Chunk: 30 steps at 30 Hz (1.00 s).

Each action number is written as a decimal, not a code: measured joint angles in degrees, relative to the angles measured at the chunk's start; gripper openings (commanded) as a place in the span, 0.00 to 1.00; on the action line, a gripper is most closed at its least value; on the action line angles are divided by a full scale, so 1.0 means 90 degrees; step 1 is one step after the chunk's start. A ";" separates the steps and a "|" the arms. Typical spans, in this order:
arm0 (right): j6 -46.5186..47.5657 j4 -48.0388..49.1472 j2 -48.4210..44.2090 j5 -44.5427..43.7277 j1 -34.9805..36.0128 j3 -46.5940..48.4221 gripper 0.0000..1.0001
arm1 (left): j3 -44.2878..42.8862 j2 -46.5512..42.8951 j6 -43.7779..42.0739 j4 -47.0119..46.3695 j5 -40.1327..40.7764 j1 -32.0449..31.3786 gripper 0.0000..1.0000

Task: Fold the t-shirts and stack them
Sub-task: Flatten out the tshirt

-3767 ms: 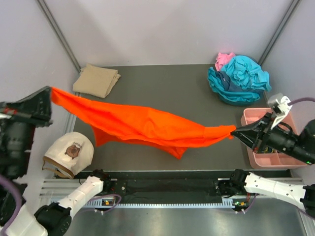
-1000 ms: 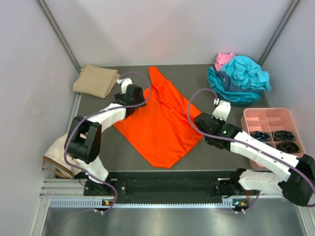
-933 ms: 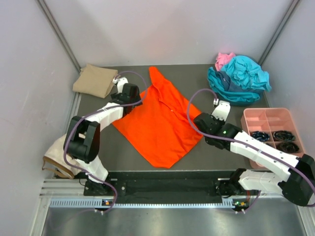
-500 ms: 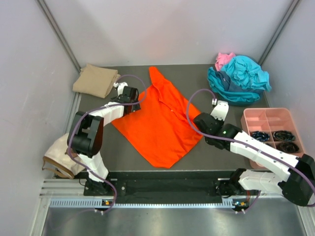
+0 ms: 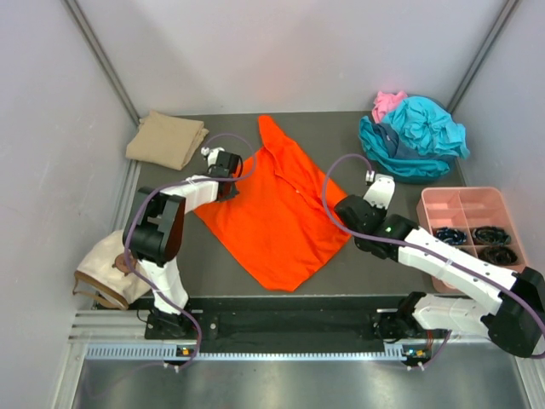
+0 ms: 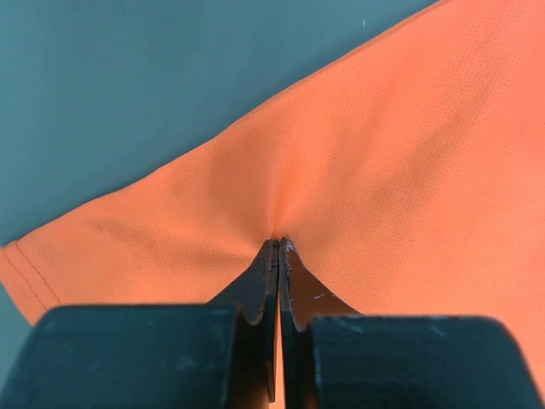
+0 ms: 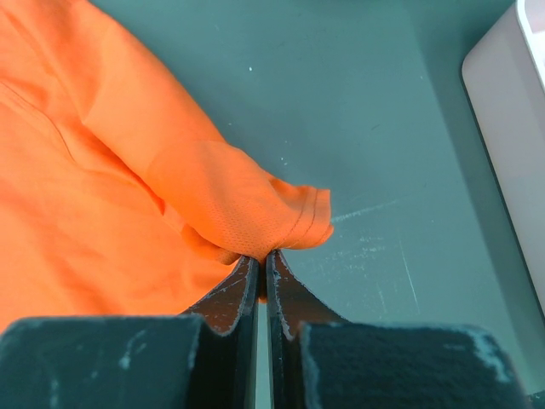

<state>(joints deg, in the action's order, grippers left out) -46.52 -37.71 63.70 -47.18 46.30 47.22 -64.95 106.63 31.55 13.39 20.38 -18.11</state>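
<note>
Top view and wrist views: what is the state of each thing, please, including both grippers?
orange t-shirt: spread flat, unfolded, pinched at two edges.
tan t-shirt: folded.
teal t-shirts: crumpled in a heap, unfolded.
pink t-shirt: crumpled, at the back of the teal heap.
left gripper: shut on the orange t-shirt.
right gripper: shut on the orange t-shirt's sleeve.
pink tray: open-topped, dark items in some compartments.

orange t-shirt (image 5: 277,217) (fine dotted mesh), tan t-shirt (image 5: 166,139), pink tray (image 5: 460,192)
</note>
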 measured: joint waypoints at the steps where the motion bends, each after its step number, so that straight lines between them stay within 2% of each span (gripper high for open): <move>1: -0.0002 0.0000 0.0000 0.0002 0.0000 0.0000 0.00 | -0.0007 0.0005 0.0002 -0.0005 -0.0002 0.0000 0.00; 7: -0.0002 0.0000 0.0000 0.0041 0.0000 -0.0085 0.00 | -0.0119 0.0097 0.0000 0.0000 0.0007 0.0005 0.00; 12: -0.0007 0.0005 0.0000 0.0100 0.0000 -0.0097 0.00 | -0.0653 0.0478 -0.0039 0.0085 0.0019 0.0114 0.00; 16: -0.0019 0.0053 0.0002 0.0228 0.0000 -0.0202 0.00 | -0.1552 0.1069 -0.0143 0.0279 0.0002 0.0406 0.00; 21: -0.0085 0.0095 0.0012 0.0413 0.0000 -0.0333 0.00 | -0.3123 0.2081 -0.0321 0.0600 0.0036 0.0775 0.00; 30: -0.0338 0.0226 0.0024 0.0860 0.0000 -0.0352 0.00 | -0.5489 0.3609 -0.0554 0.0787 -0.0032 0.0942 0.00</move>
<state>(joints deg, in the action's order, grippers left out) -49.56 -35.68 63.92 -39.44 46.30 44.05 -114.34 139.11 26.57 20.47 20.10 -9.63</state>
